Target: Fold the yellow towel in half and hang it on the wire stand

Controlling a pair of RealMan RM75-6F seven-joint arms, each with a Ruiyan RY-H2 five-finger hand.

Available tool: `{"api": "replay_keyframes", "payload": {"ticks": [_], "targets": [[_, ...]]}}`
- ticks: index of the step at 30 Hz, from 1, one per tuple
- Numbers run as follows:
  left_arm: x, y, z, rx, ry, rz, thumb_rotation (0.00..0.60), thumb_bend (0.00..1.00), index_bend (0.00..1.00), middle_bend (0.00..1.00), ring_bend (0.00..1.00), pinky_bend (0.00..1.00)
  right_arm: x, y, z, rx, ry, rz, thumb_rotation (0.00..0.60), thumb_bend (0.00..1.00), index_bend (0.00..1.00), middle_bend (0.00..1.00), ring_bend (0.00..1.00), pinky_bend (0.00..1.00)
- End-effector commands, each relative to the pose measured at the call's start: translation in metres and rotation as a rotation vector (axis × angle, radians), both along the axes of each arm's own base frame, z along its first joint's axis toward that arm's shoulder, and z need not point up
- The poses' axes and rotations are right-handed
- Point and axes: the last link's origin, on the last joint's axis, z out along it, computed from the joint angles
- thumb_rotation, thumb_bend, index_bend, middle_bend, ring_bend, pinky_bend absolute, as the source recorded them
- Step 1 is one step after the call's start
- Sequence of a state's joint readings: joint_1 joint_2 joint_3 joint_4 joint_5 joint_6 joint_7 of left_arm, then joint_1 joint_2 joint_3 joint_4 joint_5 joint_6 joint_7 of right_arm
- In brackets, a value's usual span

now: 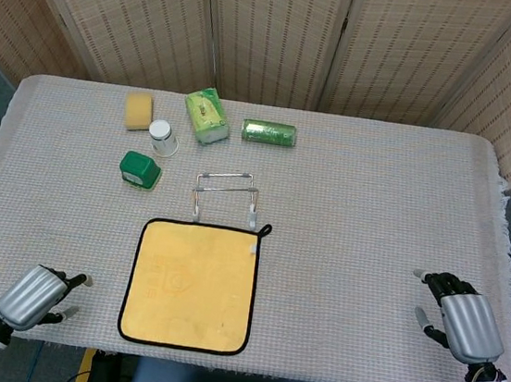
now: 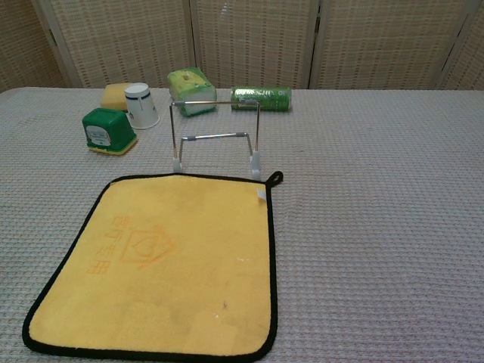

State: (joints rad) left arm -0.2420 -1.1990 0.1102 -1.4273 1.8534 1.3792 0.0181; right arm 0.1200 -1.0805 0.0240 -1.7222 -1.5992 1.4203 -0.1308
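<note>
square yellow towel with black trim [image 1: 190, 285] is lying flat and unfolded on the grey-cloth table [image 1: 374, 215], near the front edge, its far edge just beside the feet of the upright silver wire stand [image 1: 225, 195], which is sitting at 12 o'clock from it. hanging loop [image 1: 265, 230] is poking out at the towel's 1 o'clock corner. left hand [image 1: 35, 295] is hovering at the table's 7 o'clock corner, holding nothing, fingers loosely curled, apart from the towel. right hand [image 1: 459, 314] is sitting at 4 o'clock of the table, well apart from the towel, also holding nothing, fingers partly spread. judging: fold not yet begun, both hands are needing to reach in. best bet is pinching the two near corners, lifting together and laying them onto the far corners so the edges are matching, keeping the cloth from dragging into the stand. clutter at 11 o'clock (yellow sponge [image 1: 138, 110], white cup [image 1: 160, 135], green box [image 1: 139, 169], tissue pack [image 1: 207, 115], green can [image 1: 269, 133]) is sitting out of the way.
</note>
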Motion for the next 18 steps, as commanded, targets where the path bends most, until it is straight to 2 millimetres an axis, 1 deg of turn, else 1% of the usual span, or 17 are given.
{"api": "replay_keyframes", "payload": {"ticks": [1,8,13,18], "targets": [[0.0,-0.005,-0.009,-0.042,0.012,-0.006,0.6,0.27,0.42,0.85,0.78,0.86,0.003,-0.001,-0.006,0.031,0.001,0.012,0.6,0.35,0.23,0.37,0.34,0.39],[0.001,-0.019,-0.029,-0.106,0.017,-0.007,0.6,0.27,0.43,0.85,0.79,0.86,0.016,-0.004,-0.024,0.122,0.005,0.069,0.6,0.36,0.24,0.38,0.36,0.39],[0.004,-0.02,-0.041,-0.131,0.012,-0.03,0.6,0.27,0.43,0.85,0.79,0.87,0.024,-0.007,-0.035,0.168,-0.006,0.107,0.6,0.35,0.24,0.39,0.37,0.39],[0.008,-0.019,-0.053,-0.16,0.008,-0.052,0.6,0.27,0.43,0.85,0.79,0.87,0.028,-0.007,-0.043,0.205,-0.01,0.126,0.6,0.36,0.25,0.39,0.38,0.39]]}}
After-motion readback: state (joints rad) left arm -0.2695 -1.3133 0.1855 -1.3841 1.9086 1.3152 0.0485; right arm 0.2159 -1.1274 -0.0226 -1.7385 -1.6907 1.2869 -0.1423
